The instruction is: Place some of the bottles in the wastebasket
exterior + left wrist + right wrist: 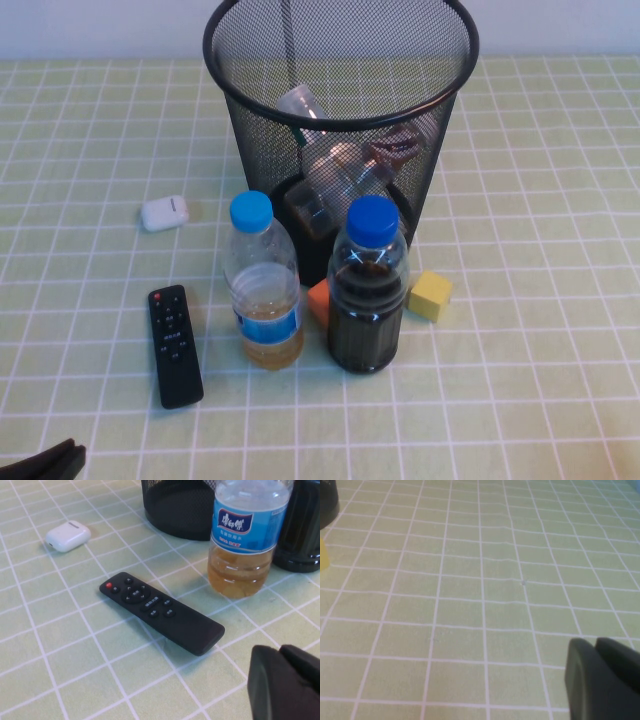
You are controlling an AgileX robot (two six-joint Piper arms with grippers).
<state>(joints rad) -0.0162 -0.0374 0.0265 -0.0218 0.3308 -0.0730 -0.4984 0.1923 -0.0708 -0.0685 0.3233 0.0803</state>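
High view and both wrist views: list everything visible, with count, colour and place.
Wastebasket: one, black wire mesh, far centre of the table.
Bottles in basket: apparently two, clear, lying inside, seen through the mesh.
Pale-blue-capped bottle: one, amber liquid, upright before the basket.
Dark-blue-capped bottle: one, dark liquid, upright, right of the first.
Remote: one, black, left of the bottles.
Earbud case: one, white, left of the basket.
Orange block: one, between the bottles.
Yellow block: one, right of the dark bottle.
Tablecloth: green, white grid.
Left pincer: black, near left corner.
Right pincer: black, over bare cloth.
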